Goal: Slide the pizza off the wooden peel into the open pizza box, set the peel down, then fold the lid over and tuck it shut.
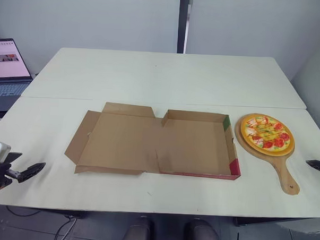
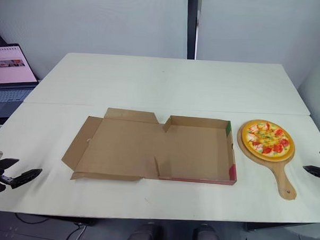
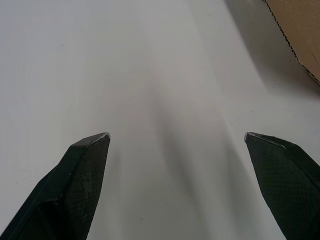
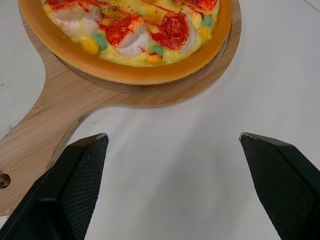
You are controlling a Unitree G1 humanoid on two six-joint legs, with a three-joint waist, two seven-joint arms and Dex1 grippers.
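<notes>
**Two tools wide; the right tool nearer the peel**

The right tool gaped empty, just past the peel's handle from the pizza box. The peel, bearing the pizza, lay just beside the box's right wall, long axis roughly along that wall, handle pointing toward the robot. The left tool, also wide, hung well beyond the box's lid.

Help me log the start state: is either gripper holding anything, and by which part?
Nothing is held. The left gripper is open over the table; the right gripper is open near the peel, not gripping its handle.
</notes>
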